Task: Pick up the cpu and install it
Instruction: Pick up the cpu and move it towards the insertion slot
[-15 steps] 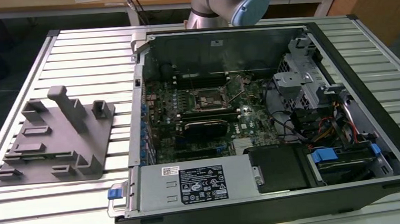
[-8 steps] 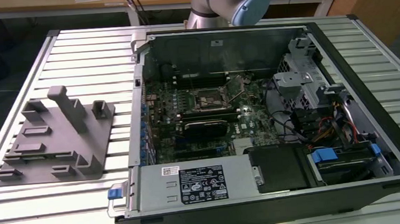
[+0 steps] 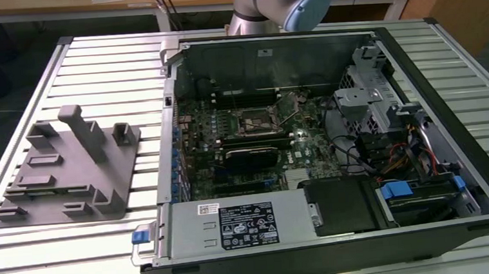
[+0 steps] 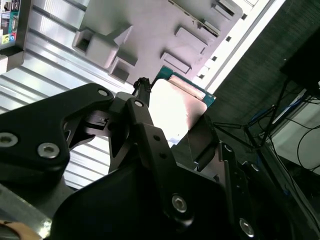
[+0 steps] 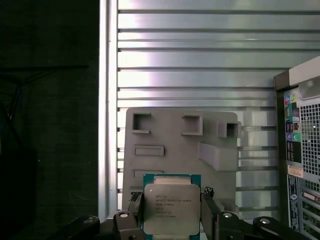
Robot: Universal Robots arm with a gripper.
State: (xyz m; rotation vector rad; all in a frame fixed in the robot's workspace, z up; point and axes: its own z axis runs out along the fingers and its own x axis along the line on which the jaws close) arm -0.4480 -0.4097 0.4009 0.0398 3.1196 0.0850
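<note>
In both wrist views my gripper point(image 5: 171, 214) is shut on the cpu point(image 5: 170, 205), a flat square chip with a silvery top plate and a green rim. One black finger point(image 5: 134, 212) presses each side edge of the chip. The cpu point(image 4: 175, 105) hangs in the air above the grey fixture block point(image 5: 180, 145) and the slatted table. In the exterior view the open computer case lies on the table, and the motherboard socket point(image 3: 254, 120) sits in its middle. The arm point(image 3: 283, 2) rises behind the case.
The grey fixture block point(image 3: 66, 169) with upright pegs stands on the slatted metal table point(image 3: 93, 63) at the exterior view's left. The case point(image 3: 314, 138) holds a power supply point(image 3: 233, 225), drive bays and cables. The case's rear wall point(image 5: 302, 150) is near the fixture.
</note>
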